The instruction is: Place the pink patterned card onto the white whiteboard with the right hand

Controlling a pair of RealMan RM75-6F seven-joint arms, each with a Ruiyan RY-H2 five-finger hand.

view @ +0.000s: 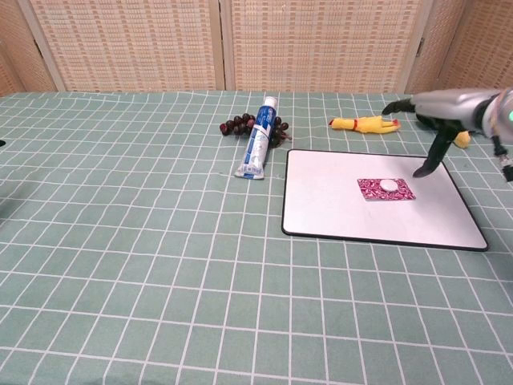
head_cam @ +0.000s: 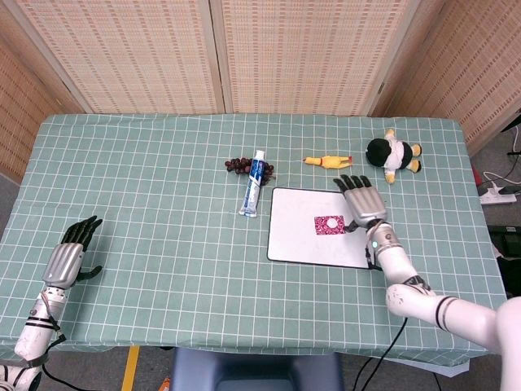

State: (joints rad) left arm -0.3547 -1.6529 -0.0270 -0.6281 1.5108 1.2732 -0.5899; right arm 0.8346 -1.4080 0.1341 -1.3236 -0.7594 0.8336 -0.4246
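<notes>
The card [view: 385, 188] lies flat on the whiteboard [view: 337, 216], just left of the right hand [head_cam: 363, 201], a white disc [view: 388, 184] seemingly resting on it. That hand holds nothing, fingers spread. The placing looks done; only withdrawal remains.

A sage-green tablecloth with a white grid [head_cam: 163, 204] covered the table. The flat white whiteboard with a thin black border [head_cam: 301, 244] carried a pink card with a dark speckled pattern [head_cam: 328, 225], topped by a small white round disc [view: 388, 185]. Nearby lay a white-and-blue tube [head_cam: 255, 183], a dark maroon grape bunch [head_cam: 238, 165], a yellow rubber chicken [head_cam: 327, 161] and a black, white and yellow plush toy [head_cam: 392, 155].
</notes>
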